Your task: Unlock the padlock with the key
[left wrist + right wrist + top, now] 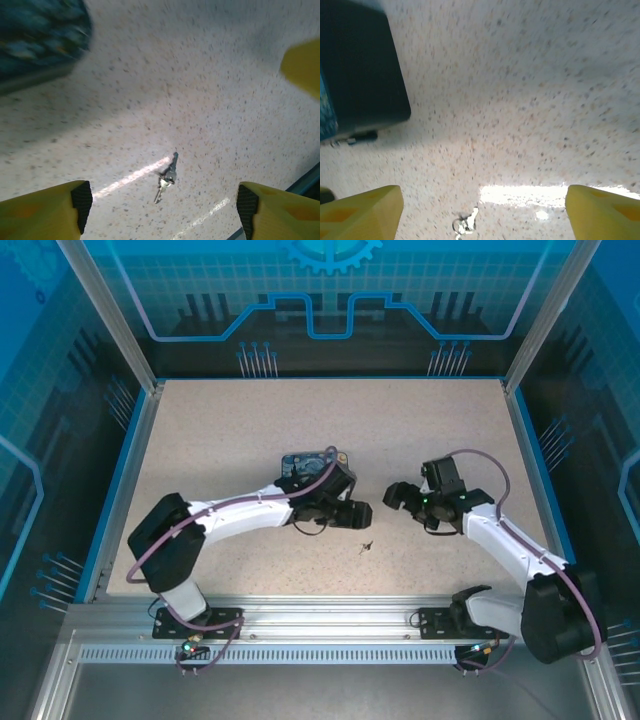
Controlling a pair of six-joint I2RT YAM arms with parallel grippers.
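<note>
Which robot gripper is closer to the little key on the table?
Left. The left gripper hovers just beyond the key; the right gripper sits farther off, beyond it and to its right.

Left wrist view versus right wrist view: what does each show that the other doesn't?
Left wrist: the whole key lying on the table, framed by the open left gripper. Right wrist: the open right gripper, with the key cut off at the bottom edge. Shared: the key, the speckled table and the box at upper left.
</note>
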